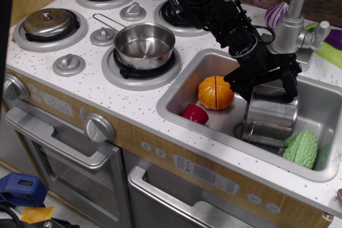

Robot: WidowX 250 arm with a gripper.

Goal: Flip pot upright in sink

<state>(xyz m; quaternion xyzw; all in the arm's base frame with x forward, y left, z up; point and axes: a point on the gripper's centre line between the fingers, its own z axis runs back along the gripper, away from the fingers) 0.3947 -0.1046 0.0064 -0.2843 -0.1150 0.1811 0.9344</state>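
The pot (270, 117), a tall shiny steel cylinder, stands tilted in the sink (320, 102), closed base up and rim down over the drain area. My black gripper (265, 88) is lowered onto the pot's upper end. Its fingers are spread wide, one at the left side (239, 86) and one at the right side (291, 90) of the pot's top. I cannot tell whether they touch the pot. The arm comes in from the upper left over the stove.
In the sink, an orange pumpkin (215, 93) and a red cup (195, 114) lie left of the pot, a green gourd (301, 148) at its right. The faucet (291, 25) stands behind. A steel saucepan (144, 45) sits on the nearest burner.
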